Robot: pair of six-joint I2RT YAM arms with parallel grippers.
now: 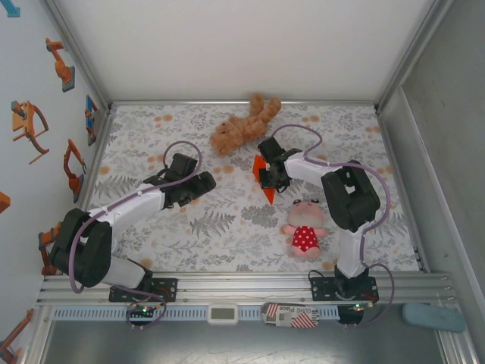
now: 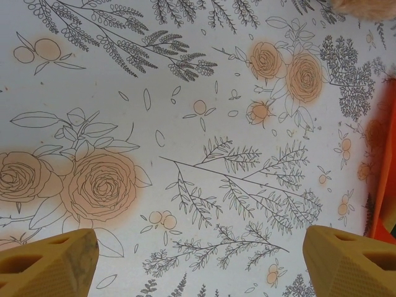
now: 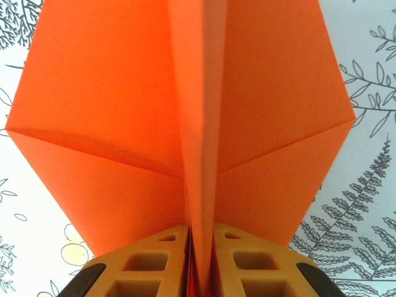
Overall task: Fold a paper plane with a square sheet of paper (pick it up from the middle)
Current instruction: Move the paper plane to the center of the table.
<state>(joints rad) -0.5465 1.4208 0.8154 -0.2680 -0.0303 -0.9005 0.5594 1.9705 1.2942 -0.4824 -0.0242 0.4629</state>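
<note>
One paper plane (image 3: 124,93), centre crease pinched in right end effector (image 3: 201,238); left end effector (image 2: 198,260) wide open, empty.

top external: high up at the near side, looking down on the whole floral table (image 1: 227,243)
left wrist: close over the table, facing down
right wrist: basically jammed right up against the paper plane (image 3: 111,111)
shared: all three catch the paper plane

Count: 1 paper plane (image 1: 268,192); 2 plush toys, i.e. 1 bear (image 1: 244,127) and 1 doll (image 1: 305,229); 1 worktop (image 1: 227,235).
</note>
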